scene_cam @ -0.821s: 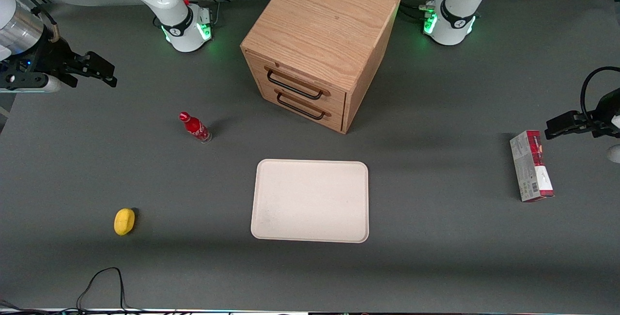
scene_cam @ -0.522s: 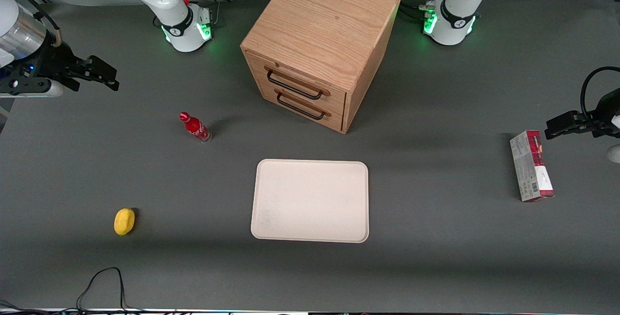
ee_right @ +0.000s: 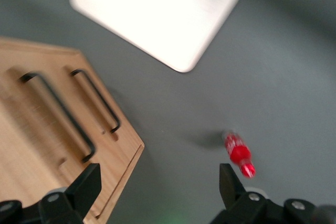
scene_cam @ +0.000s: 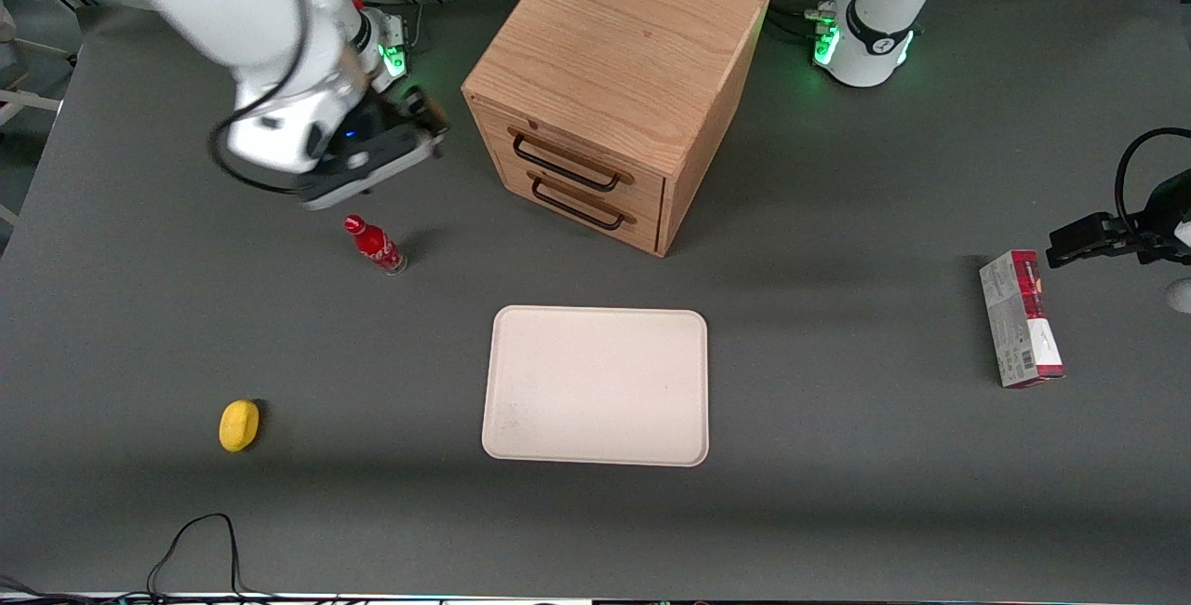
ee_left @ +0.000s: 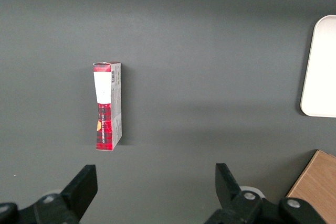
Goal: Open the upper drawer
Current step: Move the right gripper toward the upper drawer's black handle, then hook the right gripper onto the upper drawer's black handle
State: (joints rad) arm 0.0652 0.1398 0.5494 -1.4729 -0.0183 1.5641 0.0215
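Observation:
The light-oak cabinet (scene_cam: pixel 619 37) stands at the middle of the table. Its upper drawer (scene_cam: pixel 549 141) is shut, with a thin black bar handle (scene_cam: pixel 566 165). The matching bottom drawer (scene_cam: pixel 569 191) below it is also shut. My gripper (scene_cam: pixel 423 121) hangs open and empty beside the cabinet, toward the working arm's end, apart from both handles. In the right wrist view the upper drawer's handle (ee_right: pixel 58 114) and the bottom drawer's handle (ee_right: pixel 97 100) show, with my gripper (ee_right: pixel 157 182) wide open over bare table.
A red bottle (scene_cam: pixel 375 245) stands just nearer the front camera than my gripper and shows in the right wrist view (ee_right: pixel 239 155). A cream tray (scene_cam: pixel 595 386) lies in front of the cabinet. A yellow object (scene_cam: pixel 238 424) and a red-and-grey box (scene_cam: pixel 1020 318) lie farther off.
My arm has swung from the working arm's end of the table in toward the cabinet, and the gripper now sits close beside the drawers. Nothing else moved.

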